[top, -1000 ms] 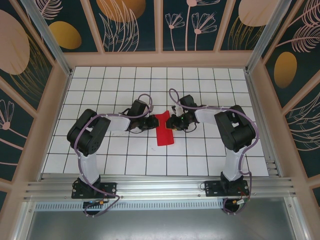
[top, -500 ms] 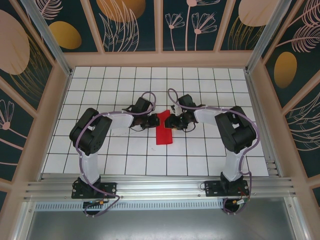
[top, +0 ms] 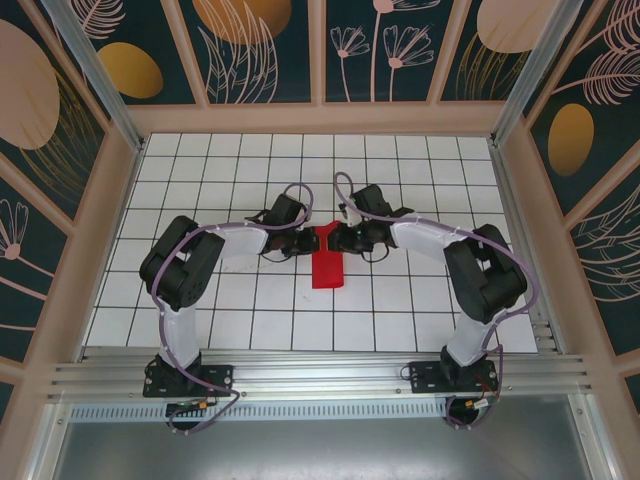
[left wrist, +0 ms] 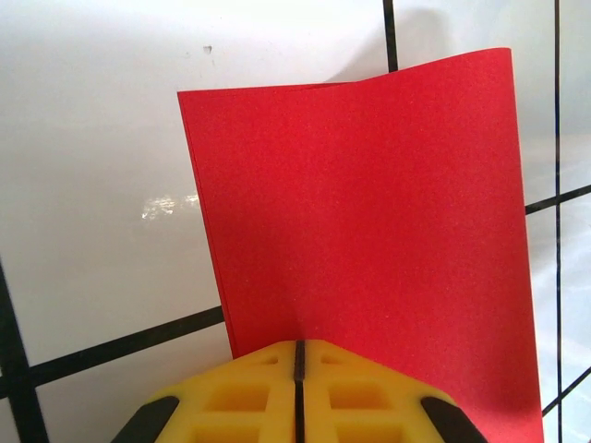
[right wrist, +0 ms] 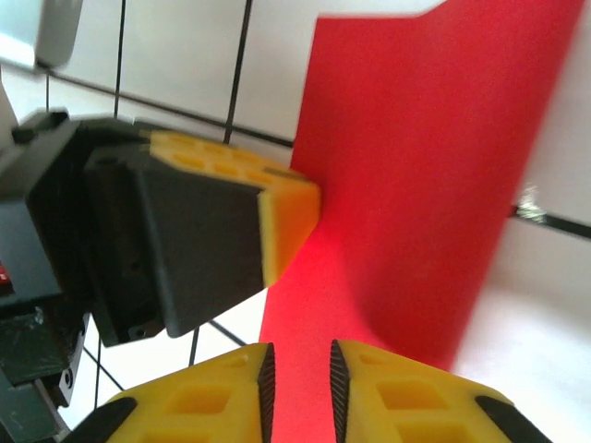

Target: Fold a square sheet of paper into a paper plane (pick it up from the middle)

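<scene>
From above, the square sheet of paper (top: 327, 270), already a narrow strip, lies mid-table, its far end raised between the left gripper (top: 309, 241) and right gripper (top: 340, 239). At the left wrist, its fingers are pressed together at the sheet's edge; I cannot tell if paper is nipped. At the right wrist, fingers stand slightly apart astride the sheet. A fold seems in hand; next, the right should close and crease squarely

My desk (top: 200, 300) is a glossy white top, ruled into square tiles by thin black lines and walled in by a pale wooden frame (top: 320, 120). Near its middle lies the red paper (top: 327, 270), folded to a narrow strip. The near end is flat on the tiles and the far end is raised off them.
</scene>
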